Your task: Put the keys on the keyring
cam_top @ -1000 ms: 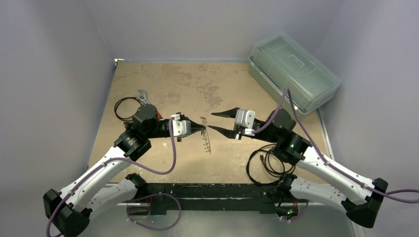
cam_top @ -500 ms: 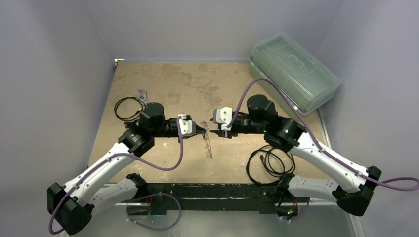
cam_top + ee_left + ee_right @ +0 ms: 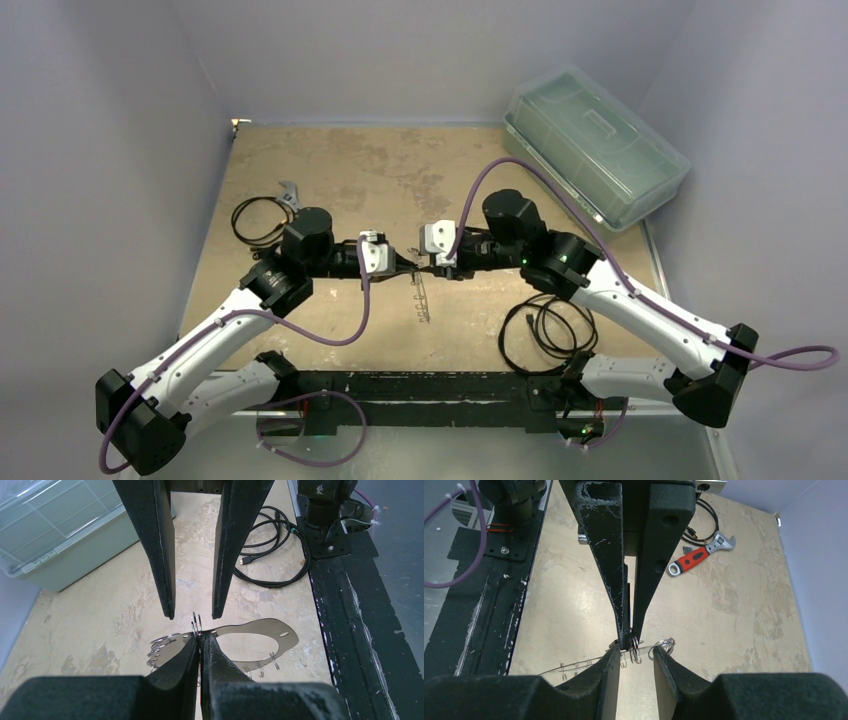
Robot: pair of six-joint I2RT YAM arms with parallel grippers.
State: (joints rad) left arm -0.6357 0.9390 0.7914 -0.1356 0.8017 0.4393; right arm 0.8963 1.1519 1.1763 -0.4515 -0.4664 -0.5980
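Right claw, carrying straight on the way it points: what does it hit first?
Most likely the small rings of the keyring, pinched by the shut left claw and sitting between the fingers of the open right claw; exact depth is unclear.

top cam overhead; wrist cams close, facing each other over keyring.

Right hand now nearer the keyring, jaws narrower.
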